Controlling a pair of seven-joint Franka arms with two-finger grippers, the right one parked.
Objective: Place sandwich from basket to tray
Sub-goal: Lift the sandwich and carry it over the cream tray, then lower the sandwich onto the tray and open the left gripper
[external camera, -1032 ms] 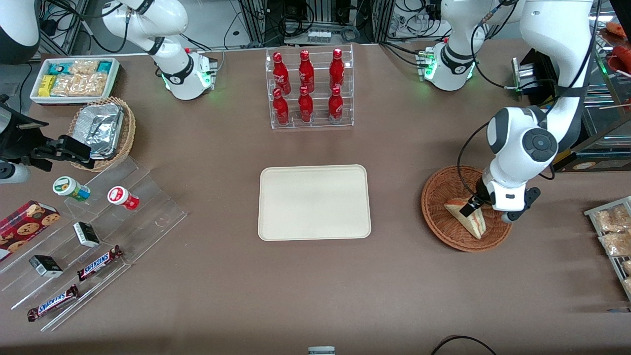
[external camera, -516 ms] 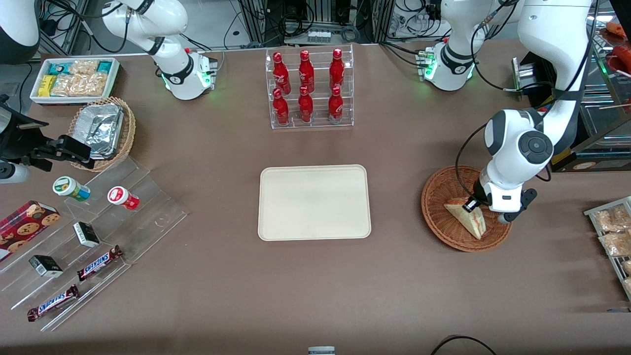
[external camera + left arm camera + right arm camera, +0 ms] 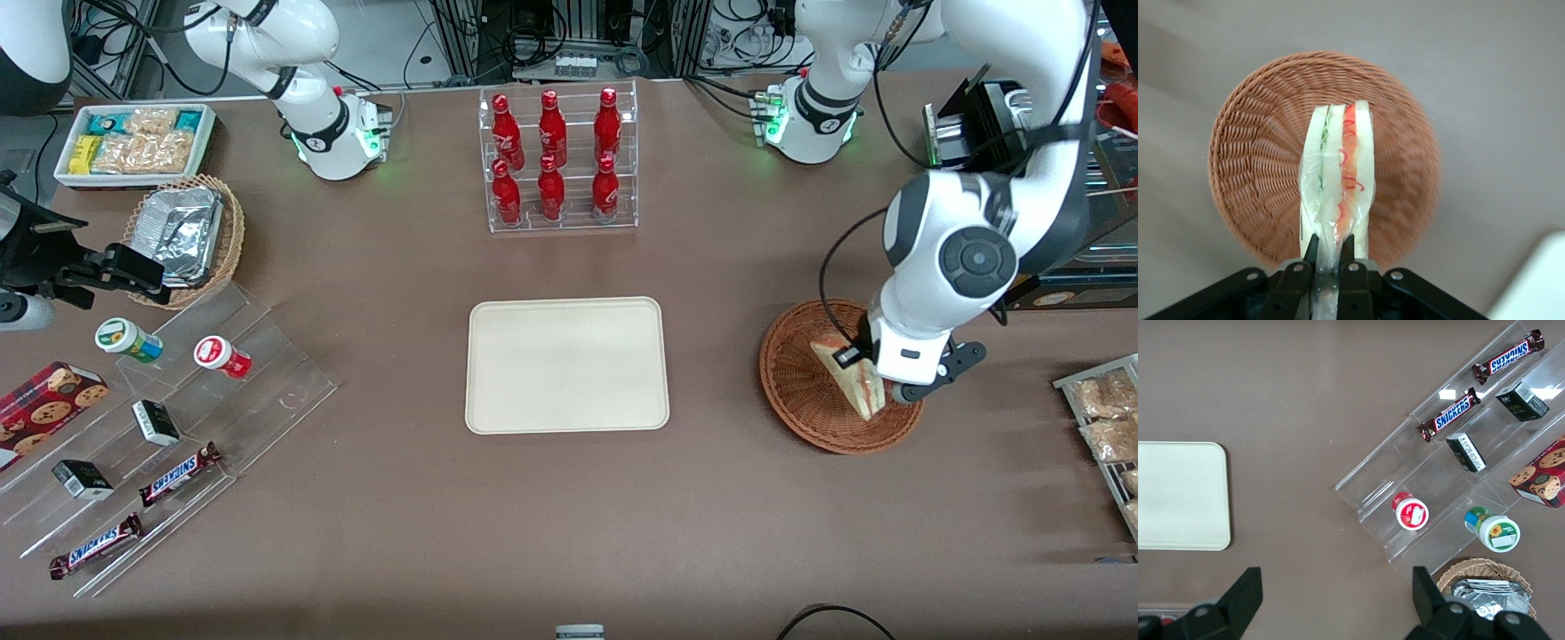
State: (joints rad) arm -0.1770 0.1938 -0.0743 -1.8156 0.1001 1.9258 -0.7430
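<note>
While it hangs above the basket (image 3: 1258,173), the tool (image 3: 1329,250) pinches the sandwich (image 3: 1338,173) at its wrapped end.

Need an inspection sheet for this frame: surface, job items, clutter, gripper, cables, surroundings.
Surface: brown table, no spills seen.
Sandwich: pinched at one end by the gripper, edge-on, above the basket.
Basket: on the table toward the working arm's end, nothing else seen in it.
Tray: mid-table, bare.
Clutter: bottle rack farther from the front camera than the tray; acrylic steps with snack bars and cups, foil-container basket and snack bin toward the parked arm's end.
Gripper: shut on the sandwich, over the basket.
Cables: black cable loops beside the left arm's wrist over the basket.
Surroundings: equipment racks and wiring past the table edge.
</note>
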